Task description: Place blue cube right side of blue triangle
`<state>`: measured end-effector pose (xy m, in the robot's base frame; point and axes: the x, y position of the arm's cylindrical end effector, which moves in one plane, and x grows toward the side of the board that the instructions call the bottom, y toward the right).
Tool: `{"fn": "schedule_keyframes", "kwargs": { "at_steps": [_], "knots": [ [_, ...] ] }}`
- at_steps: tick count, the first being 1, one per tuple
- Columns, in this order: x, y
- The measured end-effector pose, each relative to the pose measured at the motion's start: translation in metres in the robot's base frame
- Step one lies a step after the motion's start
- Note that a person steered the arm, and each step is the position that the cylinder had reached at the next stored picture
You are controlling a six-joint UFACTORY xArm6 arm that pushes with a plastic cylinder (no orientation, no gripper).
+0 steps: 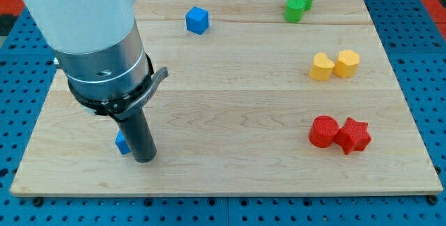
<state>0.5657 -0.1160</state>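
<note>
**Far apart: the cube has a long way to go**

Near the left front of the board, my tip rests on the wood. It has no pincer, just a dark rod, so nothing can open or shut. A small blue piece peeks out just to the left of the rod, touching it or almost. Most of it is hidden, so I cannot be sure of its shape, but I think it is the blue triangle.

The blue cube sits at the far side of the board, well apart from my tip and from that blue piece. So I judge the job is not done at all yet. The cube must be pushed all the way toward the near side and end up to the right of the triangle.

Other blocks sit over on the right: a green star, two yellow blocks, a red round block and a red star. They are out of the way.
</note>
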Motion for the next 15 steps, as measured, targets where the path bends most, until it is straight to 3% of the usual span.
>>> {"fn": "schedule_keyframes", "kwargs": {
  "at_steps": [2,3,4,6,8,9,10,11,12,15],
  "knots": [
    [-0.054,-0.056],
    [-0.054,-0.026],
    [-0.088,0.018],
    [-0.224,0.129],
    [-0.340,0.095],
    [-0.334,0.011],
    [-0.324,0.017],
    [-0.338,0.071],
    [-0.315,0.087],
    [-0.244,-0.024]
  ]
}}
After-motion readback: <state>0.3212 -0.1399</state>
